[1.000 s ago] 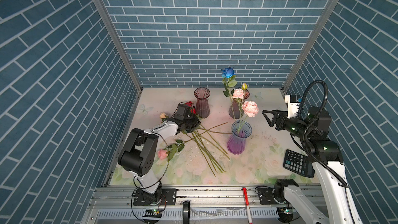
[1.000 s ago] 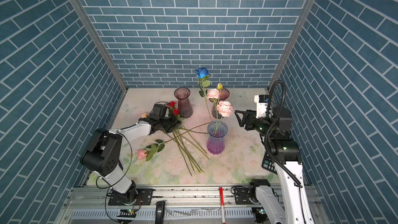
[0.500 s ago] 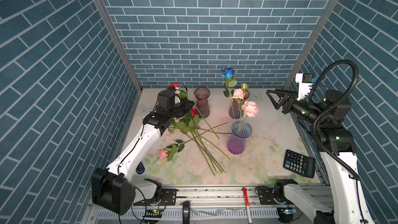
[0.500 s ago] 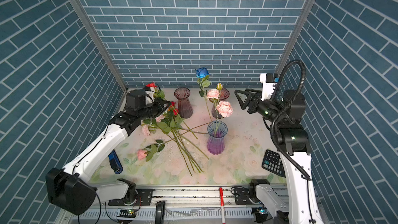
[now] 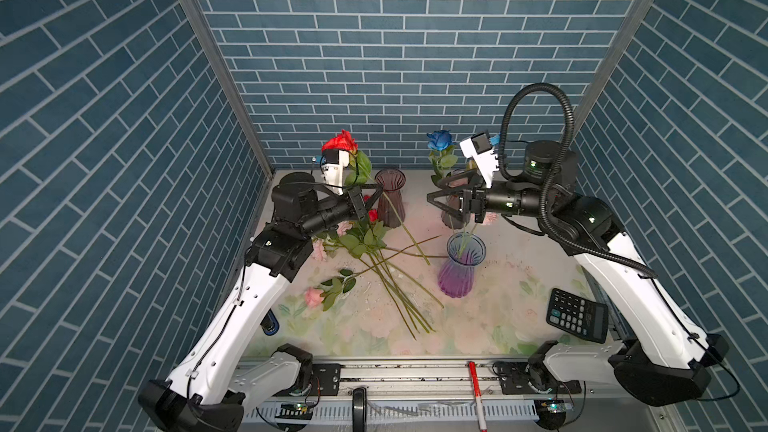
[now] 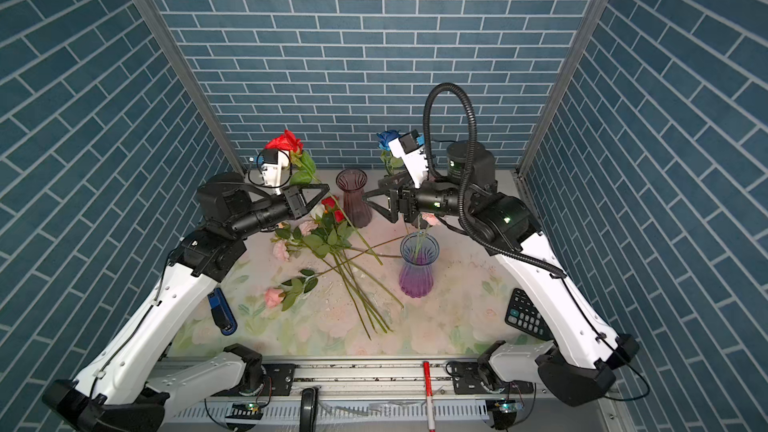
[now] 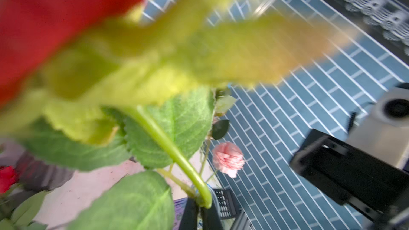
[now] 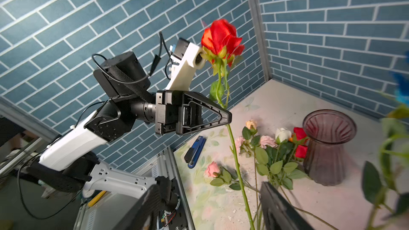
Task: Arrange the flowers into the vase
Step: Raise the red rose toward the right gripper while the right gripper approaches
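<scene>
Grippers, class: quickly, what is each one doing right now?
Left gripper: shut on the stem of the red rose.
Right gripper: open, holding nothing.

1. Vases on the counter (image 5: 519,297): three. Purple vase (image 5: 461,272), mauve vase (image 5: 390,197), dark vase (image 5: 449,221) half hidden behind an arm.
2. Flowers standing roughly upright: five. Red rose (image 5: 340,143), blue rose (image 5: 439,140), two pink peonies, yellow bud.
3. Flowers lying flat, counted in the right wrist view: seven. Three pink blooms (image 8: 212,169) (image 8: 239,140) (image 8: 267,141), two red blooms (image 8: 299,133) (image 8: 301,151), one white bloom (image 8: 283,133), one cream-orange bloom (image 8: 251,125).
4. Calculator (image 5: 577,320): one.
5. Blue stapler (image 6: 222,313): one.
6. Red-and-white pen (image 5: 476,392): one.
7. Arms: two, left arm (image 5: 232,317) and right arm (image 5: 631,297). One tool each: left tool (image 5: 379,189), right tool (image 5: 432,189).
</scene>
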Controlling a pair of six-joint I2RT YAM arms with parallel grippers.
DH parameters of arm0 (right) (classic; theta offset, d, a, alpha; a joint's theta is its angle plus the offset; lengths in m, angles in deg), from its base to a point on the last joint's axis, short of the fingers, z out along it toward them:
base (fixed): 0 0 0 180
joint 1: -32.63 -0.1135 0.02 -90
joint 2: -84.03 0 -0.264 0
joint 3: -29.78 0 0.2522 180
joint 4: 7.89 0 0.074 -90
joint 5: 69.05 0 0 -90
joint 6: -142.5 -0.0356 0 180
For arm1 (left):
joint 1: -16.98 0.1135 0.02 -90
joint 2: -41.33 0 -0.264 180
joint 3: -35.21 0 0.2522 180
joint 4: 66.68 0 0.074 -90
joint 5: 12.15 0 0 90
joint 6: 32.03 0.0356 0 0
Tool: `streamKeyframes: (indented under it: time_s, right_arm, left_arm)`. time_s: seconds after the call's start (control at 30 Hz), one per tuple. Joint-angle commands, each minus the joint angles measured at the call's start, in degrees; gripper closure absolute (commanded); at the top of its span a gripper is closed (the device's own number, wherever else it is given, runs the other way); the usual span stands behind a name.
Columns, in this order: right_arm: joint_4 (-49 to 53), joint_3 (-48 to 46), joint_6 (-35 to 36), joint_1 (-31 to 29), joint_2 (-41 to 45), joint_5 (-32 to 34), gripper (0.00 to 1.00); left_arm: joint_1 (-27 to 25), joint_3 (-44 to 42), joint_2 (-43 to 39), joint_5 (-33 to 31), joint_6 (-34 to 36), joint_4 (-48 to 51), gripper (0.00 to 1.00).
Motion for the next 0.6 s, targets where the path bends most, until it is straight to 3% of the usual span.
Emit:
streamKeyframes:
  time_s: [0.0, 0.13, 0.33, 0.57]
  right_arm:
    - [-1.84, 1.15, 0.3, -1.91, -1.42, -5.8, 0.3]
    - [-1.22, 0.25, -0.22, -2.99, -3.08, -6.31, 0.41]
    - [-2.39, -2.89, 0.13, -3.24, -1.91, 1.25, 0.54]
    - [-3.15, -2.33, 0.31, -3.23, -2.83, 1.04, 0.72]
  left_arm:
    - [-1.58, -0.13, 0.29, 7.85, 1.73, -6.67, 1.0]
    - [-3.23, 0.67, 0.97, 10.55, 0.92, -9.76, 1.0]
    - [-5.43, 1.67, 2.43, 12.72, -1.92, -14.87, 1.0]
    - [-7.82, 3.28, 3.83, 12.46, -0.59, -13.83, 1.0]
